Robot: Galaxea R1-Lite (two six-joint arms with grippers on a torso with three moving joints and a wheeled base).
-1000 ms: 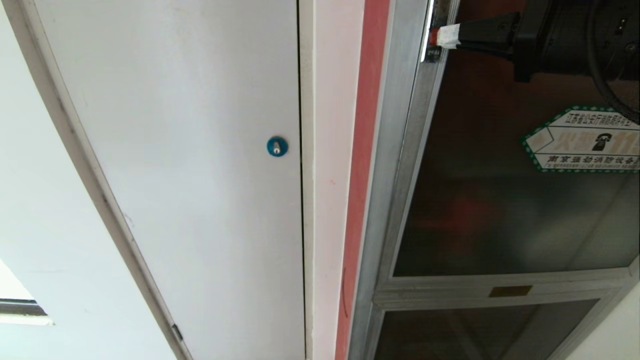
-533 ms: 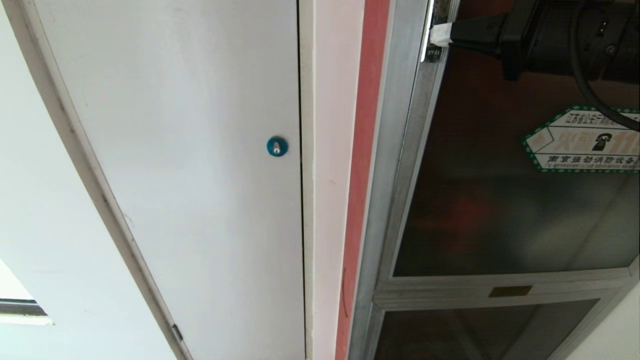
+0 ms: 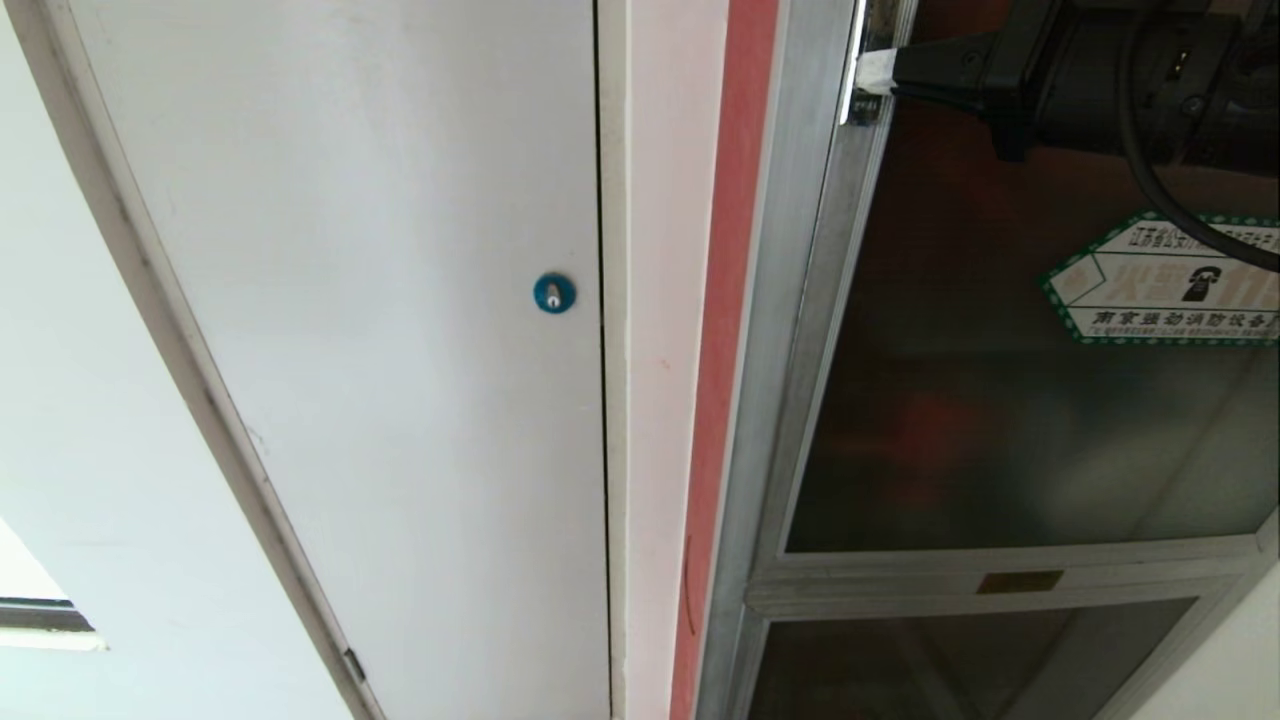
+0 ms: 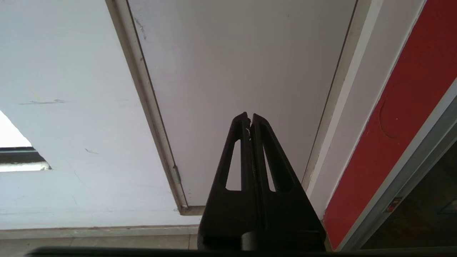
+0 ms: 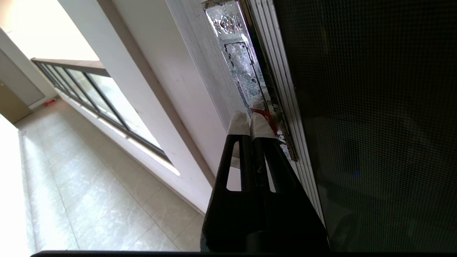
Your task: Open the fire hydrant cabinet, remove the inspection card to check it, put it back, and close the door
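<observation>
The fire hydrant cabinet [image 3: 790,300] shows as a silver frame on the right of the head view. Its door [image 3: 1000,400] is dark tinted glass with a green-bordered sticker [image 3: 1165,280], and it lies flush in the frame. My right gripper [image 3: 875,72] reaches in from the upper right, shut, with its white-taped tips against the metal latch plate [image 5: 242,67] on the door's left edge. In the right wrist view the tips of that gripper [image 5: 250,119] sit right beside the small red latch [image 5: 266,116]. The inspection card is hidden. My left gripper [image 4: 250,116] hangs parked and shut, holding nothing.
A plain white door [image 3: 400,350] with a blue round lock [image 3: 553,292] fills the left. A red wall strip [image 3: 735,300] separates it from the cabinet. A smaller glass door [image 3: 950,660] sits below. The right wrist view shows a tiled corridor floor [image 5: 89,196].
My right gripper has slid left along the door's top part, and its taped tips now rest on the latch plate at the frame edge. Nothing else has moved.
</observation>
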